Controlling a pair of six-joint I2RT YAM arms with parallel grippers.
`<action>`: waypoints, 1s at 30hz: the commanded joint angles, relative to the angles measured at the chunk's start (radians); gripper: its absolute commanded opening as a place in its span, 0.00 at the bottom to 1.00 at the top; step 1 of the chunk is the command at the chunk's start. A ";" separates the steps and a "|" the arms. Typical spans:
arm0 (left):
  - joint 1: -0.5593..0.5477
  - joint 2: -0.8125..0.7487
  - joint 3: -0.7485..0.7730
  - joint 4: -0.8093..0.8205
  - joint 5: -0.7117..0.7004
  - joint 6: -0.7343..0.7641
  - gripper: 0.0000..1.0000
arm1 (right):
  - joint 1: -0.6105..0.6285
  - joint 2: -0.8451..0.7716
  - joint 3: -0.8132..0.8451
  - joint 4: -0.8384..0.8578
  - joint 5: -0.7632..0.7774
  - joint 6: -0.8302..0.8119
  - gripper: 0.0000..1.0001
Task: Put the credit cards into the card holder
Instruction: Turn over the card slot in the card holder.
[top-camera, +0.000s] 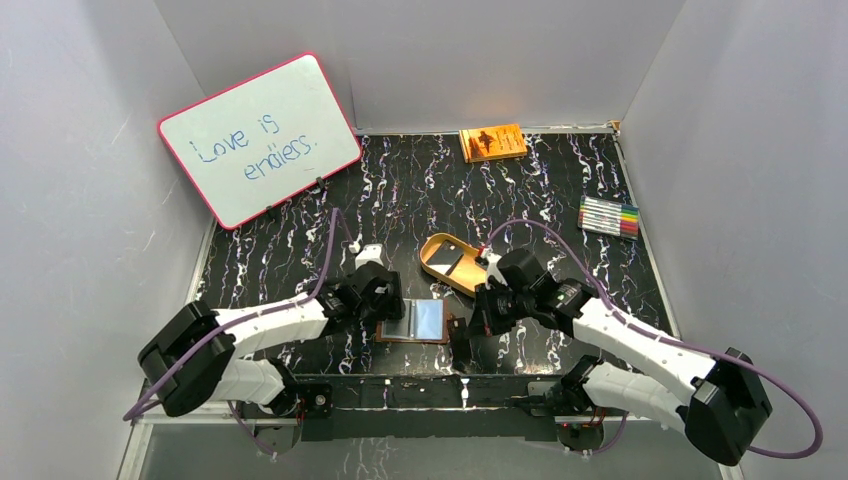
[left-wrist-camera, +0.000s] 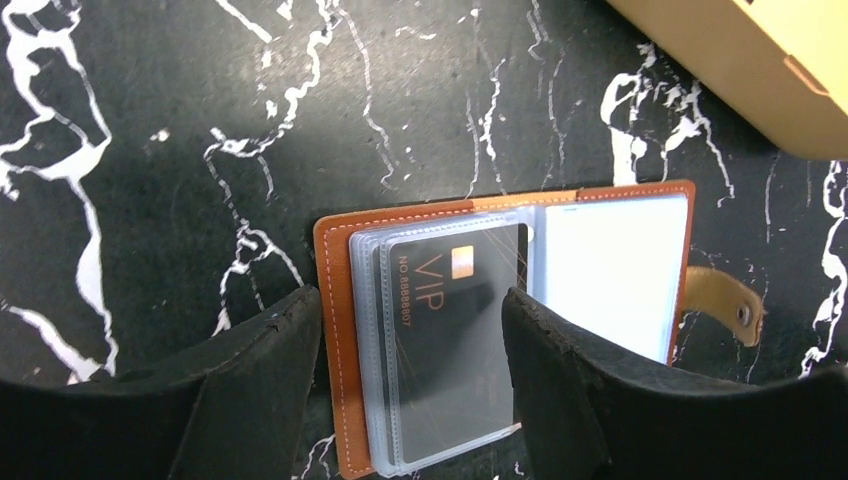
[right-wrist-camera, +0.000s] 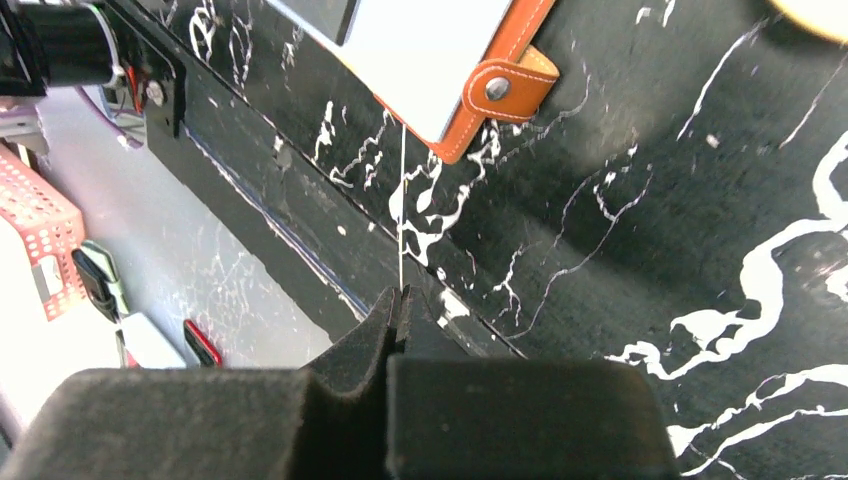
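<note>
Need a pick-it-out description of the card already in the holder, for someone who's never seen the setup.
At the near edge of the black marbled table lies the open brown card holder. In the clear sleeves on its left half sits the card: black, lettered VIP in orange with a small gold chip, next to the blank pale right half.

PLACE: I'm seeing a robotics lab test cell | WALLS: plain grey panels (top-camera: 90, 200) boxing three sides | BENCH: black marbled tabletop (top-camera: 560, 200), left arm (top-camera: 270, 325) and right arm (top-camera: 640, 345) bolted at its near edge | PROPS: whiteboard (top-camera: 258, 140), marker set (top-camera: 609, 216), orange book (top-camera: 493, 142) | OFF-TABLE: pink perforated bin (right-wrist-camera: 35, 240)
</note>
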 joint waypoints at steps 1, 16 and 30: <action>0.006 0.044 0.009 -0.023 0.032 0.036 0.64 | 0.026 -0.059 -0.047 0.040 0.006 0.055 0.00; -0.034 -0.184 0.143 -0.197 0.067 0.023 0.86 | 0.027 -0.142 -0.001 0.036 0.154 0.045 0.00; -0.140 0.178 0.248 -0.106 0.064 0.057 0.78 | 0.027 -0.104 -0.114 0.166 -0.022 0.099 0.00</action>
